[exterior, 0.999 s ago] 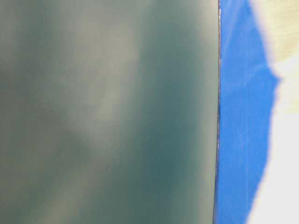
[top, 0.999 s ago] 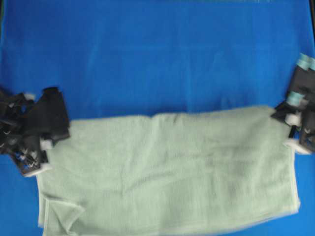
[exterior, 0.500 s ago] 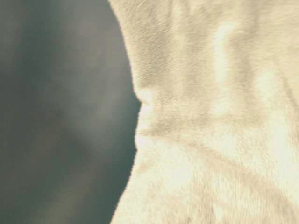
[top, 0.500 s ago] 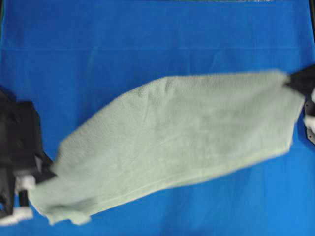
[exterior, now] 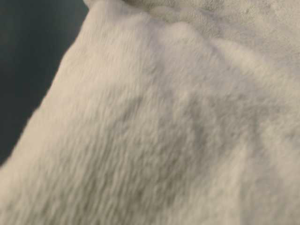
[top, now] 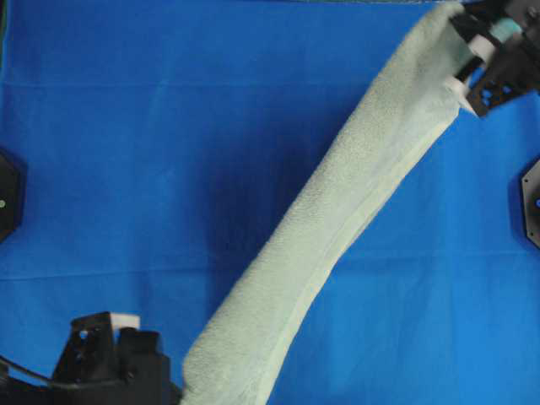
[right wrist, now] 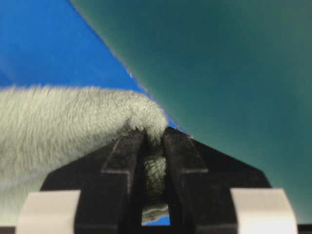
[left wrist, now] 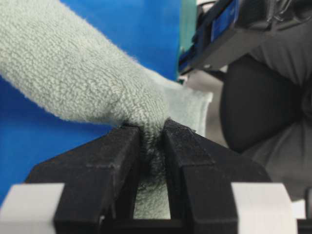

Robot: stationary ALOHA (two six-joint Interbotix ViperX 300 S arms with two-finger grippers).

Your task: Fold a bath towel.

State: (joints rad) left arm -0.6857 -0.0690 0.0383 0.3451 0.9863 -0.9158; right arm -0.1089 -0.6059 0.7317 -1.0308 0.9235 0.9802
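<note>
Sage terry bath towel [top: 337,219] stretched diagonally | left claw [left wrist: 152,141] clamped on towel | right claw [right wrist: 154,141] likewise

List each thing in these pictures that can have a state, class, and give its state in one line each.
Towel: stretched in a long diagonal band between the two grippers, bunched narrow.
Left gripper: shut on one end of the towel.
Right gripper: shut on the other end.
Blue cloth: spread flat under it all.

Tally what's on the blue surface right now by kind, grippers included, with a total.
Towels: 1, the bath towel, stretched diagonally
Grippers: 2, the left gripper and the right gripper, each clamped on one end of it
Total: 3
</note>
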